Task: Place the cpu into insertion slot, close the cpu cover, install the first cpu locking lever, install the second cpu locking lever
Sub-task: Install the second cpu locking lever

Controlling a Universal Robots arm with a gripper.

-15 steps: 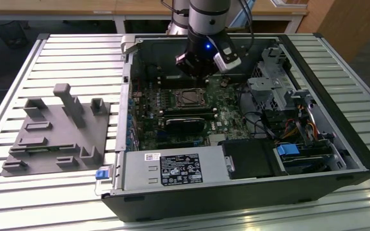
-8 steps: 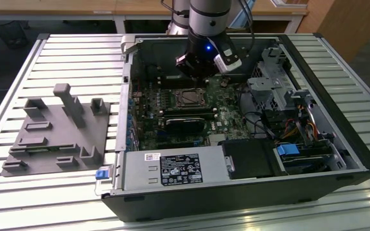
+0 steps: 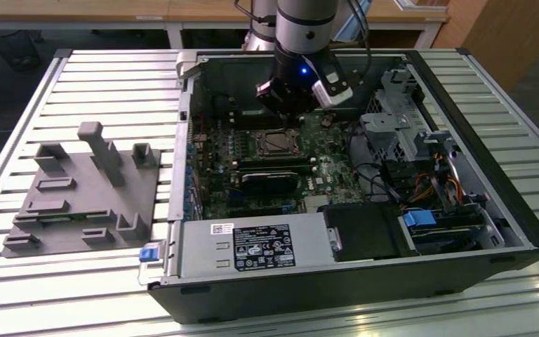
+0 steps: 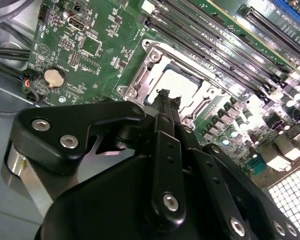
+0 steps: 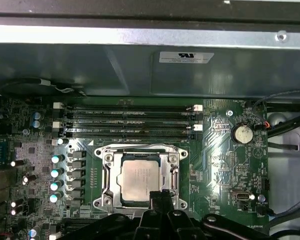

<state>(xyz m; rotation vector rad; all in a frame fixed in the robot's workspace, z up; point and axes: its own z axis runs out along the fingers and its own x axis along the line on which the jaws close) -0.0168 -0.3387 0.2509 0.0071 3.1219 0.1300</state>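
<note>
On the slatted desk (image 3: 92,295) sits a grey fixture block (image 3: 87,193), at about nine o'clock from the open computer case (image 3: 344,281). Inside the case, past the power supply (image 3: 250,249), the green motherboard (image 3: 250,193) lies flat, and at its middle the insertion slot (image 3: 276,144) shows its silver frame. The cpu (image 5: 140,179) already rests in that slot, metal top up, and the cpu cover (image 5: 140,150) looks folded down around it in the first wrist view. The end effector (image 4: 165,97) hangs directly over the socket's near edge, its fingers drawn together to a narrow tip with nothing between them. At twelve o'clock from the socket run the long memory slots (image 5: 127,122), then the case wall.

My worry is the tip coming down slightly off the lever wire: it could scrape the board or the small capacitors (image 5: 56,172) at nine o'clock, or leave the cover unlatched.
</note>
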